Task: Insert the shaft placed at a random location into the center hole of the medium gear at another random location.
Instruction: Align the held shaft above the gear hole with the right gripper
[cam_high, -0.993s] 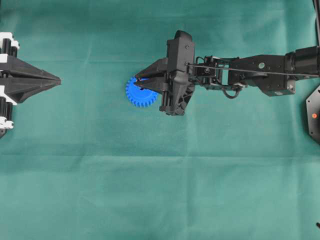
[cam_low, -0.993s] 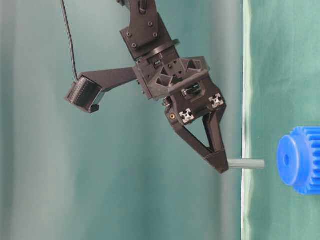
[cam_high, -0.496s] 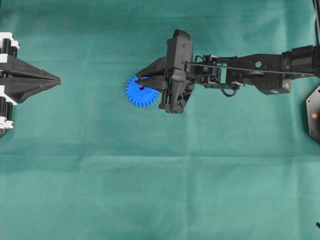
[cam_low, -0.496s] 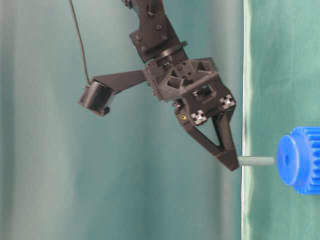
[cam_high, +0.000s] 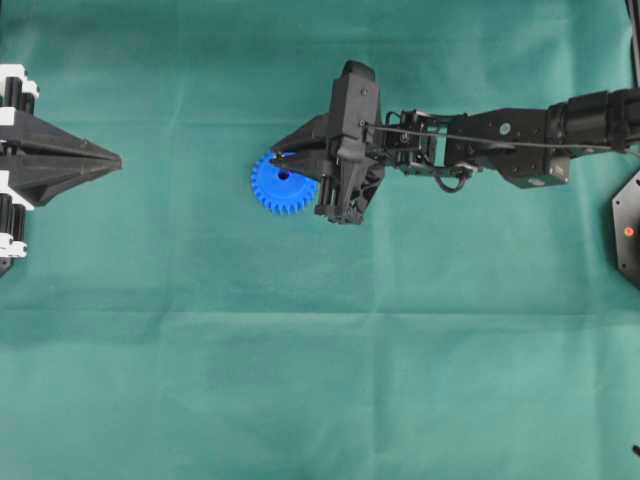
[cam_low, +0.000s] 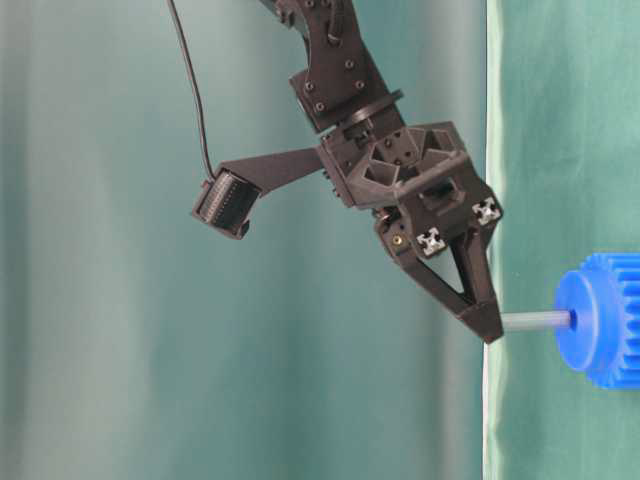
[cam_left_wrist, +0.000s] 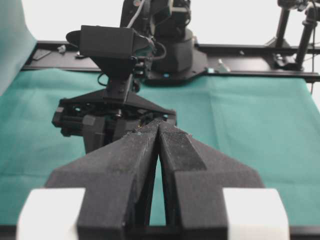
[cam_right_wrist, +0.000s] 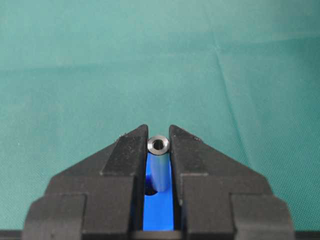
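Right gripper pinching the upper end of the shaft, a stiff, smooth, light steel pin liable to slip; its lower tip is just beside the center hole of the medium gear, not yet entering. Left gripper pressed together, idle.
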